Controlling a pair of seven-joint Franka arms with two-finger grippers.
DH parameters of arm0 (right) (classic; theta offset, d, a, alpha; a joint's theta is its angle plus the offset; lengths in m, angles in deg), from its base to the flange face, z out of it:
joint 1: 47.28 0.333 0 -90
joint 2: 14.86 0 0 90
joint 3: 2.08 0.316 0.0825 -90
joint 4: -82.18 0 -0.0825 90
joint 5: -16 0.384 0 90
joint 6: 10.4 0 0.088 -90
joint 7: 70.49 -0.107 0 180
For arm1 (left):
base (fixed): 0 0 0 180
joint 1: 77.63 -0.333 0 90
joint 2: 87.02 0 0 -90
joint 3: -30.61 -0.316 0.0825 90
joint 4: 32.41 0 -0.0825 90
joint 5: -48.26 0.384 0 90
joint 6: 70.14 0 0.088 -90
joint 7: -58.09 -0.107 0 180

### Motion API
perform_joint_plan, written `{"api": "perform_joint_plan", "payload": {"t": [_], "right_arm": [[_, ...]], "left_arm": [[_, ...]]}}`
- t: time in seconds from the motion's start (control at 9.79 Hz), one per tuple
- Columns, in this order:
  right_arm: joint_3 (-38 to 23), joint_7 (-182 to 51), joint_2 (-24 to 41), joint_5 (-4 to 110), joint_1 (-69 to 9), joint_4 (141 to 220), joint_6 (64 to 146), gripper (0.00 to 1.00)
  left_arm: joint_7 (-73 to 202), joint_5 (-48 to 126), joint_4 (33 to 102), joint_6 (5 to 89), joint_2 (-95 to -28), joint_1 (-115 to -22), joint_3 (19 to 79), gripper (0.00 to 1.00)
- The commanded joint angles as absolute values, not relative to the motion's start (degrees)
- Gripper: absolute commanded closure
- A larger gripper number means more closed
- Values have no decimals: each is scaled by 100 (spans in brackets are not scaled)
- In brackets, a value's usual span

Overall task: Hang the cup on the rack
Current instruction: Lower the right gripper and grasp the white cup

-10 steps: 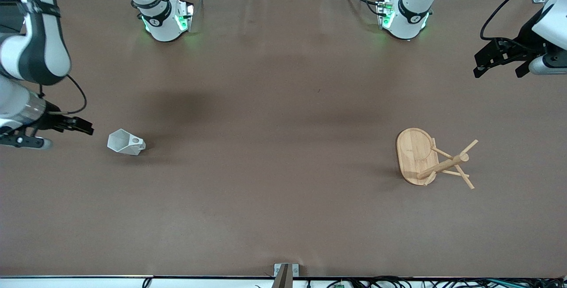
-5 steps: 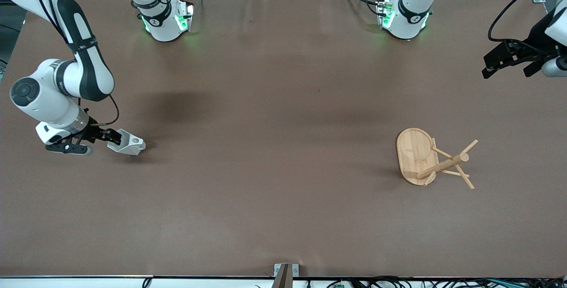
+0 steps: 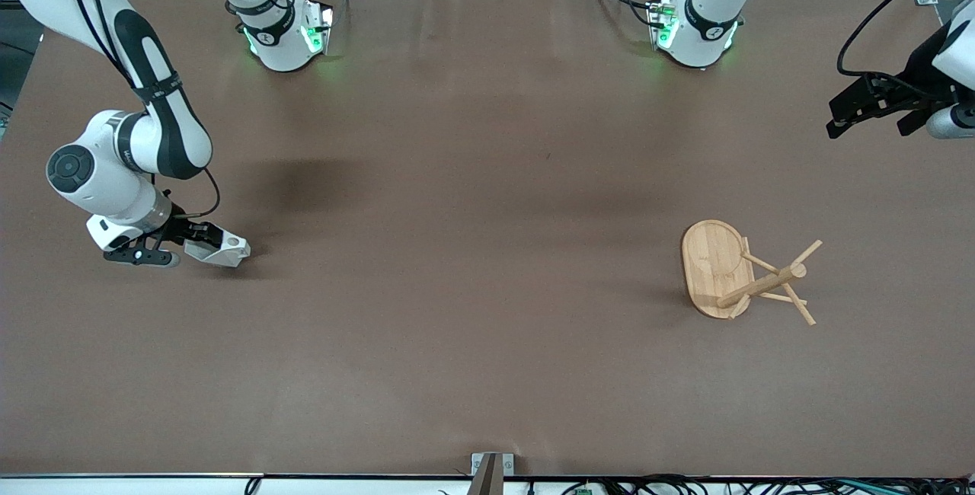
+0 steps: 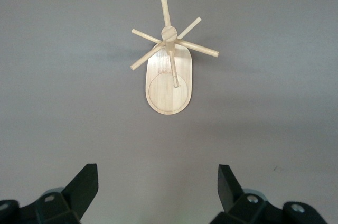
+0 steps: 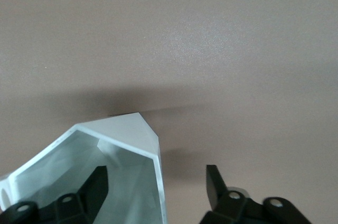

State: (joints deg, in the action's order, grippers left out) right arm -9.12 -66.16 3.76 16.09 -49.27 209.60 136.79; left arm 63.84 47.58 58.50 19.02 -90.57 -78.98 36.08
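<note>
Right hand (image 3: 199,238) now down at the cup (image 3: 221,250), one finger inside its mouth.

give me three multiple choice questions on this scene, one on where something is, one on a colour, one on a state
1. Where does the rack stand?
A. toward the left arm's end of the table
B. toward the right arm's end of the table
C. on top of the cup

2. What colour is the cup?
A. red
B. white
C. black

3. How does the cup lie?
A. hung on a peg
B. upright on its base
C. on its side on the table

Answers:
1. A, the front view shows the rack below the left gripper, which waits open in the air.
2. B, its faceted walls are white in both views.
3. B, its mouth faces up to the right gripper, with one finger inside the rim and the other outside.
</note>
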Motion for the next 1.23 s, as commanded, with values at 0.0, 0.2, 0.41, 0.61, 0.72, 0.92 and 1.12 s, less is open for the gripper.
{"api": "perform_joint_plan", "payload": {"t": [0.0,0.2,0.41,0.61,0.72,0.92,1.12], "right_arm": [[-867,-6530,325,1731,-4974,21076,13787,41],[-876,-6530,316,1731,-4983,21067,13787,64],[-876,-6539,316,1731,-4983,21015,13778,99],[-876,-6374,307,1723,-4930,20822,13534,99],[-876,-6181,273,1723,-4921,20630,13201,99],[-684,-5899,97,1723,-4912,20024,12270,99],[-289,-5985,-96,1827,-4904,19523,11628,96]], "left_arm": [[6424,4879,5908,1836,-8895,-7860,3632,0],[6424,4879,5908,1836,-8878,-7851,3632,0],[6372,4879,5890,1845,-8869,-7851,3632,0],[6371,4879,5890,1863,-8869,-7851,3632,0],[6371,4879,5890,1880,-8851,-7851,3632,0],[6371,4870,5882,1880,-8825,-7851,3632,0],[6363,4870,5873,1889,-8825,-7851,3632,0]]}}
